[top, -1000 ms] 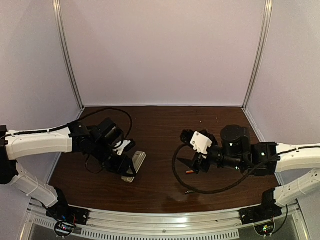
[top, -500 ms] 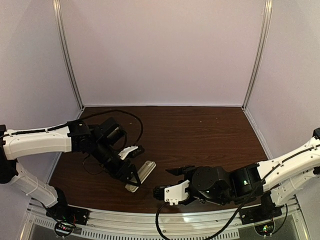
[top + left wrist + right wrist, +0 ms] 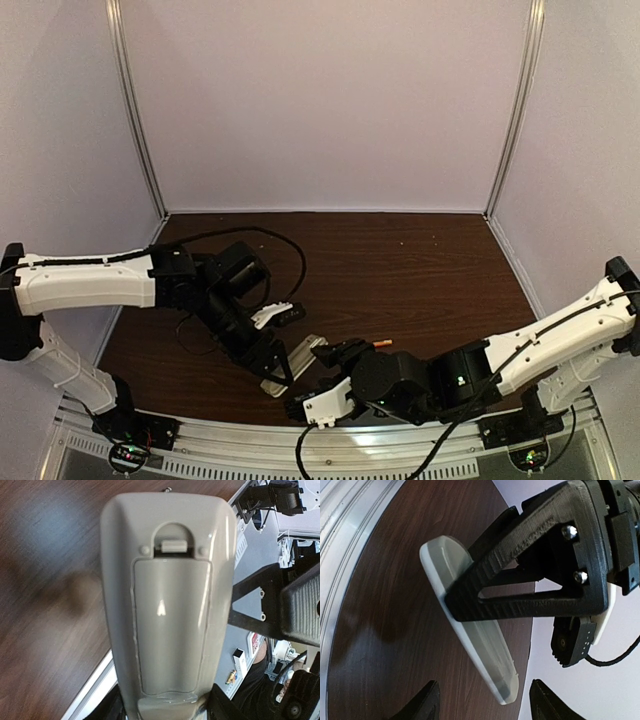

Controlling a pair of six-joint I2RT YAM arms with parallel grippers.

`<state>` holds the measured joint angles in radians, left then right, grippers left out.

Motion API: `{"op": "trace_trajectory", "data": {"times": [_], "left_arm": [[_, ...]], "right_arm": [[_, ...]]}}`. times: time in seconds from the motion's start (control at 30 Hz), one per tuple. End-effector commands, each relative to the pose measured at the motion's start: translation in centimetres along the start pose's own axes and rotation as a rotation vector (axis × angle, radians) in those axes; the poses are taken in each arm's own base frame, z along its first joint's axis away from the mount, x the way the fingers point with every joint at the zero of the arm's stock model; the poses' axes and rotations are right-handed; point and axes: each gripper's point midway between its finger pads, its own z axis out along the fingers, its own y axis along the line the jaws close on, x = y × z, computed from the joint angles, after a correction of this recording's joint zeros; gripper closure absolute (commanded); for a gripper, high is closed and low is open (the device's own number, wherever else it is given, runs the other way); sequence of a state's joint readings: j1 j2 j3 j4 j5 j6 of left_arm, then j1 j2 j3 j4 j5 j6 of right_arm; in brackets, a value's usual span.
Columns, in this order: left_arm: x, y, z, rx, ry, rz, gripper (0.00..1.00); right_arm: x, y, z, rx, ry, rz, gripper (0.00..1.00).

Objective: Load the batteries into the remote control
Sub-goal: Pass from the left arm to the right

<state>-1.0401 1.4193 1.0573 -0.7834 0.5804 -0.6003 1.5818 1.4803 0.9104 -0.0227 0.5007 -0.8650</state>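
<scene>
My left gripper (image 3: 275, 362) clamps the remote (image 3: 167, 620) back-up, tilted off the table (image 3: 420, 270), its long axis pointing at my right gripper (image 3: 485, 686), whose open jaws flank its free end without touching, the battery cover still on.

left arm (image 3: 85, 283): had white shells, black joint blocks.
right arm (image 3: 555, 335): was the same build, with fat black motor housings at the wrist end.
cables (image 3: 262, 233): were thin, black, looped loose off each wrist.
left gripper fingers (image 3: 535, 530): were black printed plastic with ribbed layer lines and a triangular cut-out.
screws (image 3: 568, 531): two, silver heads, on the finger's side.
wrist plates (image 3: 325, 403): were white.
bases (image 3: 130, 425): were black brackets.
</scene>
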Motion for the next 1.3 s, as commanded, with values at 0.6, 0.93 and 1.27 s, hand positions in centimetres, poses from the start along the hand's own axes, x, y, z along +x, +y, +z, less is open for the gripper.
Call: {"op": "trace_trajectory", "data": {"times": [0.6, 0.93, 1.27], "left_arm": [[-0.5, -2.2, 0.7, 0.029, 0.009, 0.049, 0.68], [-0.8, -2.6, 0.5, 0.037, 0.009, 0.058, 0.68], [-2.2, -4.8, -1.0, 0.128, -0.07, 0.083, 0.13]], "right_arm": [[0.0, 0.5, 3.0, 0.064, 0.108, -0.114, 0.67], [0.3, 0.7, 3.3, 0.065, 0.128, -0.129, 0.77], [0.4, -0.4, 1.5, 0.072, 0.071, -0.031, 0.96]]}}
